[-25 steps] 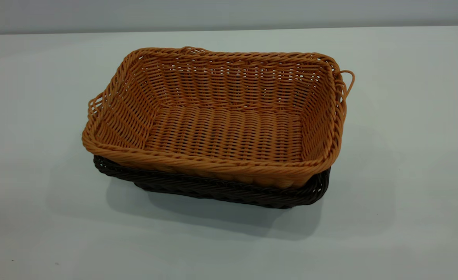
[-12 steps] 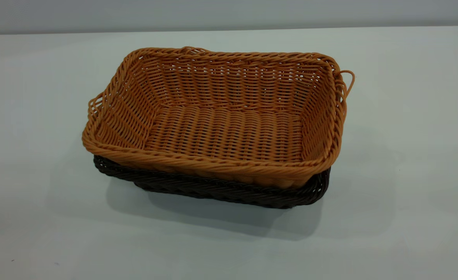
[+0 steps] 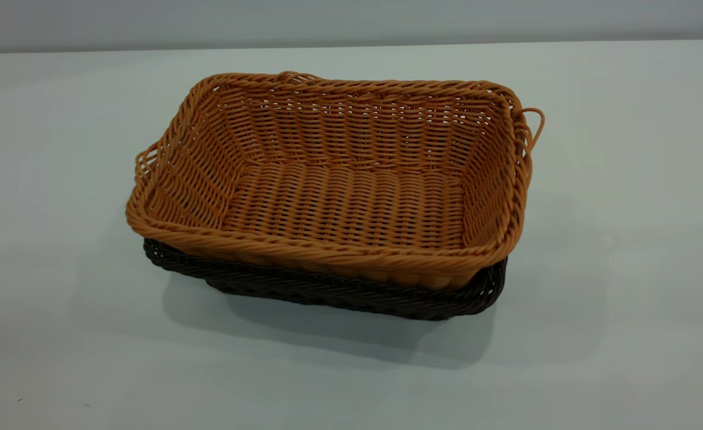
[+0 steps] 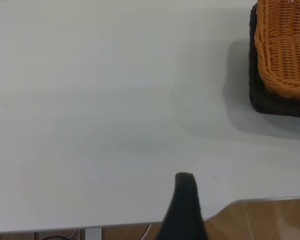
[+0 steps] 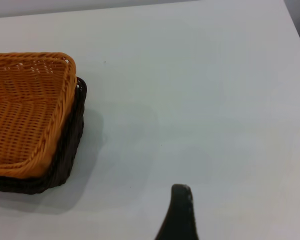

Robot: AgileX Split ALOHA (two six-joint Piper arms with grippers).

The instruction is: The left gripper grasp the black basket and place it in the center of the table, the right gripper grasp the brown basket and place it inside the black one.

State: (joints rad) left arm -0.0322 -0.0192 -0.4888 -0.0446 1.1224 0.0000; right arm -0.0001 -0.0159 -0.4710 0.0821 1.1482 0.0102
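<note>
The brown basket [image 3: 351,197] sits nested inside the black basket [image 3: 339,292] in the middle of the white table [image 3: 626,310]. Only the black rim and near wall show under it. Neither gripper shows in the exterior view. In the left wrist view the stacked baskets [image 4: 282,55] lie far off, and my left gripper [image 4: 186,205] shows one black finger over the table edge, with nothing between or against it. In the right wrist view the brown basket [image 5: 25,110] in the black basket [image 5: 70,150] lies well away from my right gripper [image 5: 179,212], which is open and empty.
The table's edge [image 4: 140,223] and the wooden floor [image 4: 260,220] beyond it show under the left gripper. The table's far corner [image 5: 285,15] shows in the right wrist view. A grey wall [image 3: 351,21] runs behind the table.
</note>
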